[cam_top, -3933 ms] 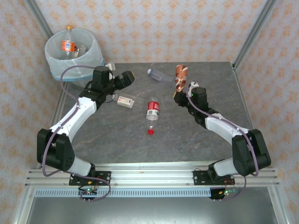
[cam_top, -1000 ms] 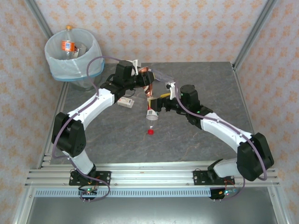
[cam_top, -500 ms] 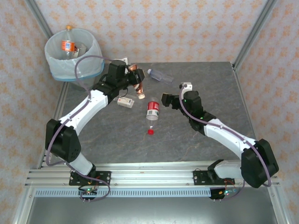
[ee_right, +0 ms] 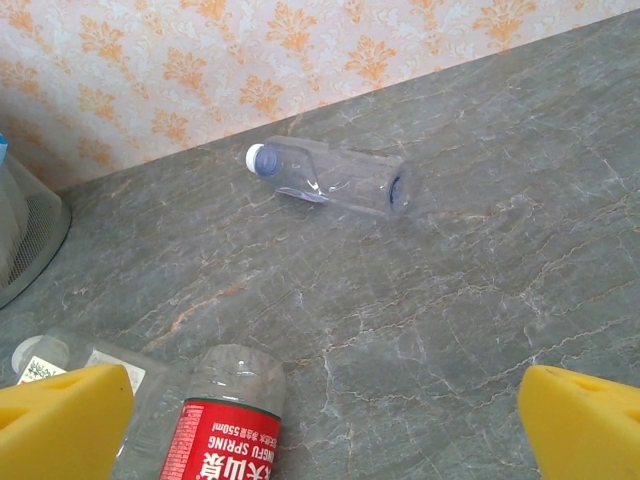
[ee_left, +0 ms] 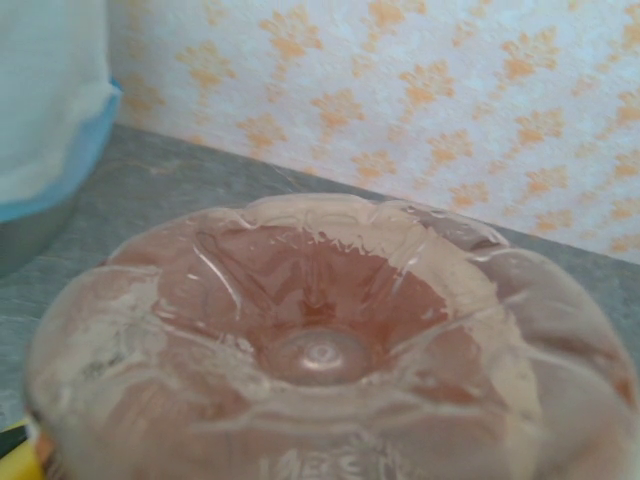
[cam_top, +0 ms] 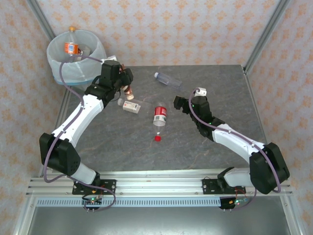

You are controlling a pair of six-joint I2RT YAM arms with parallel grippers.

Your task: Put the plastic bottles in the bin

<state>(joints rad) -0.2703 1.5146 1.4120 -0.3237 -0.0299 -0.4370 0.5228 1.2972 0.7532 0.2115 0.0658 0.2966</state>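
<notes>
Left gripper (cam_top: 125, 82) is closed partway on a brown bottle (cam_top: 128, 90), arm stretched toward the bin (cam_top: 100, 68) at ten o'clock. Right gripper (cam_top: 177, 104) is spread wide, holding nothing, arm extended toward the red-labelled bottle (cam_top: 160, 115) lying at centre. A clear bottle (cam_top: 167, 79) lies at twelve o'clock.

Bottles and bin: some bottles binned, one gripped, three lying flat.
The bag-lined bin (cam_top: 61, 66), blue-banded, stands far left and holds an upright orange-label bottle (cam_top: 72, 47). The left gripper (cam_top: 126, 86) clamps a brown bottle (cam_top: 128, 91) near it. A white-label bottle (cam_top: 130, 105), red-label bottle (cam_top: 160, 115) and clear bottle (cam_top: 167, 79) lie apart.
</notes>
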